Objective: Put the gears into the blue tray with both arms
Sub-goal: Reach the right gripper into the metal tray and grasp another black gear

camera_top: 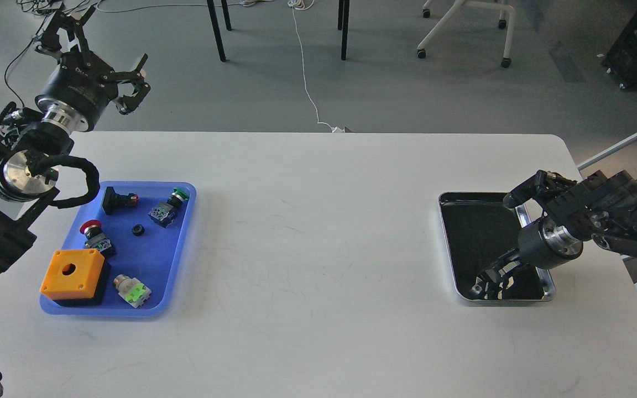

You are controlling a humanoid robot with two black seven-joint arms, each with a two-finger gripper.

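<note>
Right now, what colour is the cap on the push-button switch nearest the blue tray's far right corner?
Green, on a dark body; clearest in the head view.

White surface (pixel 318 232) carries a steel tray (pixel 448 243) with dark bottom at right. At left: orange box (pixel 72 271) with a round hole on top, red-capped push button (pixel 93 233), green-capped push button (pixel 170 205), black switch (pixel 116 200), green-and-white switch (pixel 132 290). Chair legs (pixel 465 27) and white cable (pixel 304 72) on floor behind.
</note>
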